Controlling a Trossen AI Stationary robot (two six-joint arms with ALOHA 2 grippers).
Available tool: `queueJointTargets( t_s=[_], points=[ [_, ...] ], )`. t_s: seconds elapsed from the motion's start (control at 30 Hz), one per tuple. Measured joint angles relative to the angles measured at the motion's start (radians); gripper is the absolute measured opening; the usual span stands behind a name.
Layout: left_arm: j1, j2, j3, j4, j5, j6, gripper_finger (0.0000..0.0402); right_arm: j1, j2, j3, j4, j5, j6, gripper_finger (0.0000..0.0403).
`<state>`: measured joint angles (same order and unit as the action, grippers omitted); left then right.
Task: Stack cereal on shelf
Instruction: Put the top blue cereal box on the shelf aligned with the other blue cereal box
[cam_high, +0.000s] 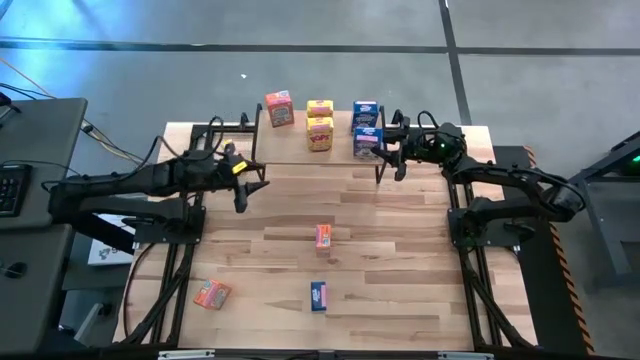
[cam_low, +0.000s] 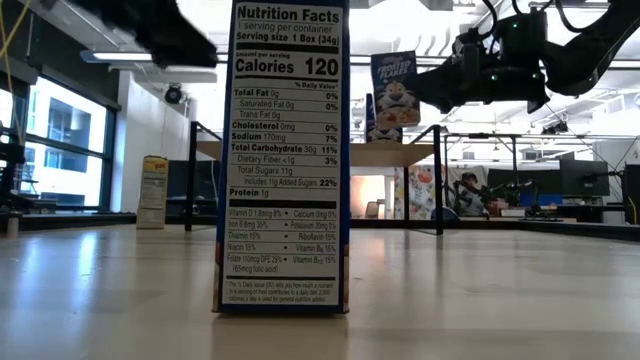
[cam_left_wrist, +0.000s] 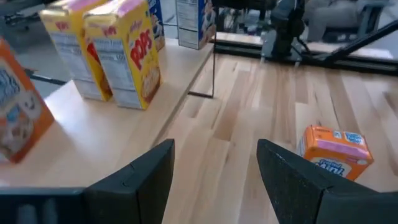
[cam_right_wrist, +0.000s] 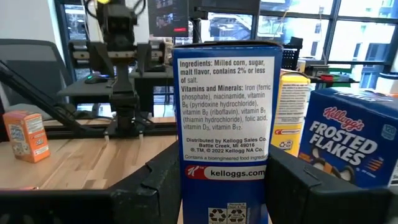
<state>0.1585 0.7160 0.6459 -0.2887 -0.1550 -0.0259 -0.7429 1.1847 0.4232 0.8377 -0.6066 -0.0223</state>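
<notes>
Right gripper (cam_right_wrist: 221, 180) clamped a light, crushable blue Frosted Flakes box (cam_right_wrist: 225, 124) by its broad faces over the shelf (cam_high: 300, 150); left gripper (cam_left_wrist: 214, 168) hung empty, parted.

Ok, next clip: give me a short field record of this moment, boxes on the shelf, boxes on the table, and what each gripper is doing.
shelf: one orange box, two yellow boxes, two blue boxes on it
right gripper: at the shelf's right end, shut on the nearer blue box
left gripper: open, empty, over the table just off the shelf's left end
table: four boxes left: an orange box near the middle, an orange box front left, a blue box at the front, a yellow box at the back left
stage: stacking unfinished
</notes>
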Motion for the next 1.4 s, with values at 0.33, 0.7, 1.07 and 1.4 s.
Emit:
queueJointTargets(
  t_s=[0.33,0.7,1.07,1.4],
  points=[
    [-0.004,-0.235,-0.285,0.219,0.103,-0.017,0.0218,0.0,0.0,0.0,0.026,-0.005,0.019,0.017],
    [-0.004,-0.433,-0.486,0.295,0.103,-0.003,0.0218,-0.004,0.0,0.0,0.027,-0.015,0.018,0.017],
    [-0.004,-0.537,-0.569,0.302,0.104,0.029,0.0218,-0.042,0.0,0.0,0.021,-0.033,0.015,0.017],
    [-0.004,-0.537,-0.569,0.272,0.143,0.099,0.0218,-0.042,0.0,0.0,0.021,-0.034,0.015,0.017]
  ],
)
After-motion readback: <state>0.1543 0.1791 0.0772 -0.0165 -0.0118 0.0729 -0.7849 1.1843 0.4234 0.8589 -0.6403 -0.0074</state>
